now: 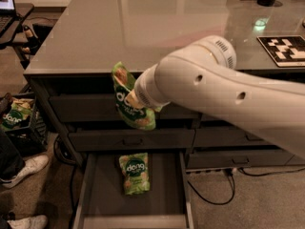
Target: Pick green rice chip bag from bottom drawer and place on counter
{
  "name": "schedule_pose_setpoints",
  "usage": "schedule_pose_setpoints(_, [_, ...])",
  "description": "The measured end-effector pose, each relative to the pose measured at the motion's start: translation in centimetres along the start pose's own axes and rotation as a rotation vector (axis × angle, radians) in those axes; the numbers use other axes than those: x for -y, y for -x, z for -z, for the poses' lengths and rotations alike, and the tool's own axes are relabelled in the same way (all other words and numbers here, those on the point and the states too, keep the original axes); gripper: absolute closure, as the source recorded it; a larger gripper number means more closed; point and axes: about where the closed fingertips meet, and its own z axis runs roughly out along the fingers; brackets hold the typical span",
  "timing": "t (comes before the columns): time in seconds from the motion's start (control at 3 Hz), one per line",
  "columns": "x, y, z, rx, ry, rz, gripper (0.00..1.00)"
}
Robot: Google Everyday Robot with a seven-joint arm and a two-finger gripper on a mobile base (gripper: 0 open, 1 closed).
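Camera view: hand (127, 99) clamps green rice chip bag (136, 118) near counter (143, 27).

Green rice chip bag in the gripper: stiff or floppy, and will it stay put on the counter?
Probably floppy: the green rice chip bag hangs creased from the gripper, before the upper drawers. It may slide on the glossy counter.

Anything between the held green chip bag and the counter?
Nothing visible. The pincer, at the white arm's tip before the drawer fronts, holds the crinkly light-green rice chip bag by the front edge of the glossy grey counter; the slab behind that edge is bare. Only the edge itself needs clearing.
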Motion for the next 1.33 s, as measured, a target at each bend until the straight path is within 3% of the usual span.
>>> schedule_pose_setpoints(0.67, [4.5, 8.5, 4.6, 0.076, -0.099, 0.080, 1.00])
schedule_pose_setpoints(1.33, [7.8, 15.3, 7.0, 0.136, -0.186, 0.150, 1.00])
